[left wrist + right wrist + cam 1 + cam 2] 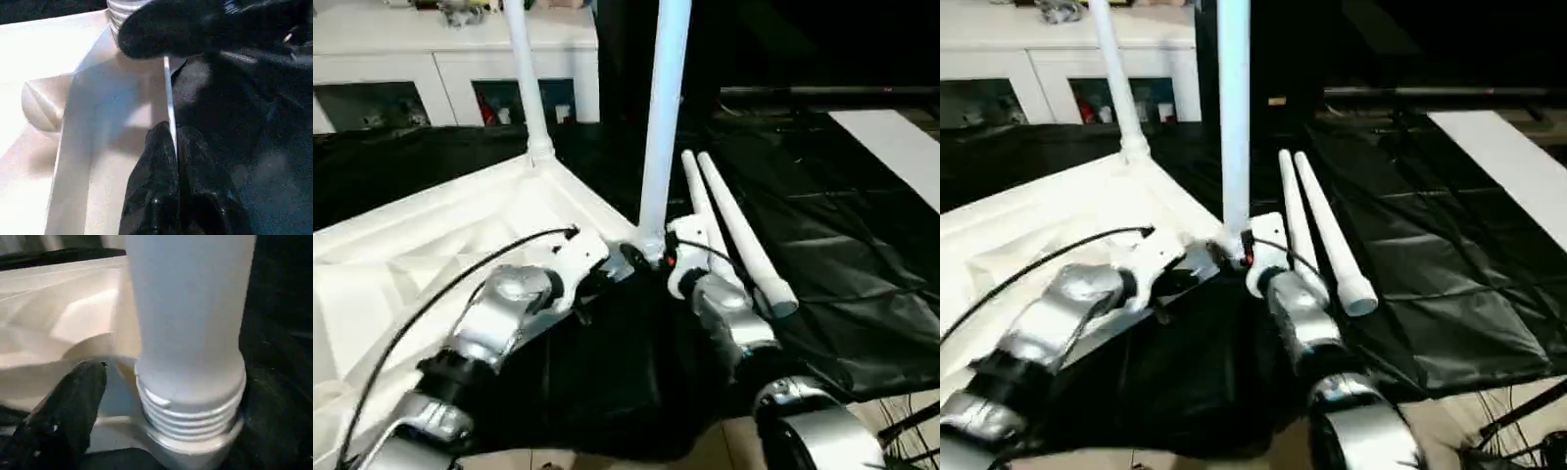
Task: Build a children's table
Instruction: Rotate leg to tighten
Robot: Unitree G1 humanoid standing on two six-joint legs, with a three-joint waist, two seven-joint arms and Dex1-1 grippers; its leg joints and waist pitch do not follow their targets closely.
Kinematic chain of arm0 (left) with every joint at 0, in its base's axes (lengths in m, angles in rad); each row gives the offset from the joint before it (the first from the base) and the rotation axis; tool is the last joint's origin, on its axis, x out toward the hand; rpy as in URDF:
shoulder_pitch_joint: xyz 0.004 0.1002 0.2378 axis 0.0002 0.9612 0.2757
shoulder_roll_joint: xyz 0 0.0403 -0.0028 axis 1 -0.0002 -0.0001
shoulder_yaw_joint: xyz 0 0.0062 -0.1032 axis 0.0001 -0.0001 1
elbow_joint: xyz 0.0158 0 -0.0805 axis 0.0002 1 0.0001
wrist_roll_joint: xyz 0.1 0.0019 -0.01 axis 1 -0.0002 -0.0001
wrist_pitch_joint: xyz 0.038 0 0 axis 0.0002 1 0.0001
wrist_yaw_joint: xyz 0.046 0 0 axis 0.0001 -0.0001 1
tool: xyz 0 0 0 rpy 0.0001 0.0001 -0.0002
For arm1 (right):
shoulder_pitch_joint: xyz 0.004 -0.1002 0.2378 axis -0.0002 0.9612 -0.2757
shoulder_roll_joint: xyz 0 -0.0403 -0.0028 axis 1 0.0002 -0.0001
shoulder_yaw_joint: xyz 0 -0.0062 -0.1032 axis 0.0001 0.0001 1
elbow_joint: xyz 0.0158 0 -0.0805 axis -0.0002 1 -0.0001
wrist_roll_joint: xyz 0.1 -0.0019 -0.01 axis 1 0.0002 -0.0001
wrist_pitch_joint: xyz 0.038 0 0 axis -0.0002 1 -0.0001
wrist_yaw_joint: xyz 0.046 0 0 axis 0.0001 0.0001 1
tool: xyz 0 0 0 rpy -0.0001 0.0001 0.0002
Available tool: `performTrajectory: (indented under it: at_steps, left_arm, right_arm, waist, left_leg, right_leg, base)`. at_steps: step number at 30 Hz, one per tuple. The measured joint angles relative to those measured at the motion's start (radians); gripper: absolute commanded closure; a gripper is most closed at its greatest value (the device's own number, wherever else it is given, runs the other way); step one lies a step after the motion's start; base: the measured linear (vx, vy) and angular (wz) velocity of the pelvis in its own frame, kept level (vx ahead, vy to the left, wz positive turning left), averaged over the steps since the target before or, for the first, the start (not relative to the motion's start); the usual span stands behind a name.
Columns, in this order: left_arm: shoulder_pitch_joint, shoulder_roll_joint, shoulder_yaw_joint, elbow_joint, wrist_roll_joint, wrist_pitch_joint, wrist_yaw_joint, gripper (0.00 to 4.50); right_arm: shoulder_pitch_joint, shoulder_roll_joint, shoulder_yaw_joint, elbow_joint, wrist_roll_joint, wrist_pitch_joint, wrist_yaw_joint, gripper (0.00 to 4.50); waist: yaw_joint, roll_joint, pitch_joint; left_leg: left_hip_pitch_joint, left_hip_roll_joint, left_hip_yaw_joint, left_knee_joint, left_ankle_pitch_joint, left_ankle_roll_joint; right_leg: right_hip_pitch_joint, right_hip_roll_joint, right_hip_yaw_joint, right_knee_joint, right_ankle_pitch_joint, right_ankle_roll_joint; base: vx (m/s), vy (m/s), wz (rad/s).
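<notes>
Two legs stand in the tabletop (431,245); two lie beside my right hand (658,262) (spread wide); my left hand (171,147) pinches the rim.

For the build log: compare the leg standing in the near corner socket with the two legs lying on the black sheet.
The near-corner leg stands upright, its threaded end in the tabletop socket; the two loose legs lie flat side by side on the black sheet, apart from the tabletop. The right gripper sits at the standing leg's base; nothing touches the loose legs. All are long, white, tapered and round.
</notes>
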Motion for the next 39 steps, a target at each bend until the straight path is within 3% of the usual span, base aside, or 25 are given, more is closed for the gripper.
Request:
performTrajectory:
  at_steps: [3, 12, 23, 24, 39]
  left_arm:
    - [0.028, 0.052, 0.002, -0.038, -0.034, -0.023, -0.069, 4.5]
    - [0.106, 0.183, 0.01, -0.126, -0.112, -0.063, -0.286, 4.5]
    - [0.12, 0.241, -0.001, -0.15, -0.134, -0.064, -0.379, 4.5]
    - [0.12, 0.243, -0.001, -0.151, -0.134, -0.063, -0.38, 4.5]
    - [0.12, 0.244, -0.002, -0.152, -0.133, -0.061, -0.38, 4.5]
  right_arm:
    - [0.029, -0.093, 0.079, -0.072, -0.048, -0.004, 0.116, 0.1]
    - [0.095, -0.173, 0.109, -0.218, 0.015, 0.031, 0.435, 0.1]
    - [0.126, -0.228, 0.157, -0.271, 0.031, 0.034, 0.6, 0.1]
    - [0.124, -0.226, 0.157, -0.267, 0.029, 0.033, 0.598, 0.37]
    - [0.117, -0.21, 0.162, -0.259, 0.028, 0.022, 0.603, 1.62]
  waist:
    - [0.004, 0.0, 0.0]
    - [0.013, -0.001, 0.001]
    - [0.014, -0.006, 0.004]
    - [0.014, -0.006, 0.004]
    - [0.014, -0.007, 0.004]
  left_leg:
    - [-0.003, 0.0, 0.0, -0.002, 0.0, 0.0]
    - [-0.005, 0.001, 0.001, -0.001, -0.002, 0.001]
    - [-0.003, 0.001, 0.001, 0.0, -0.002, 0.001]
    - [-0.003, 0.001, 0.001, 0.0, -0.002, 0.001]
    - [-0.003, 0.001, 0.001, 0.001, -0.002, 0.001]
  right_leg:
    - [-0.003, 0.001, -0.001, -0.001, -0.003, -0.001]
    - [-0.004, 0.0, -0.003, -0.001, -0.01, -0.004]
    - [-0.001, 0.0, -0.002, 0.001, -0.009, -0.005]
    - [-0.002, 0.0, -0.002, 0.001, -0.009, -0.005]
    - [-0.002, 0.0, -0.002, 0.002, -0.009, -0.005]
  base:
    - [0.059, -0.006, 0.0]
    - [0.013, 0.001, 0.0]
    - [0.0, 0.0, 0.0]
    - [0.0, 0.0, 0.0]
    - [0.0, 0.0, 0.0]
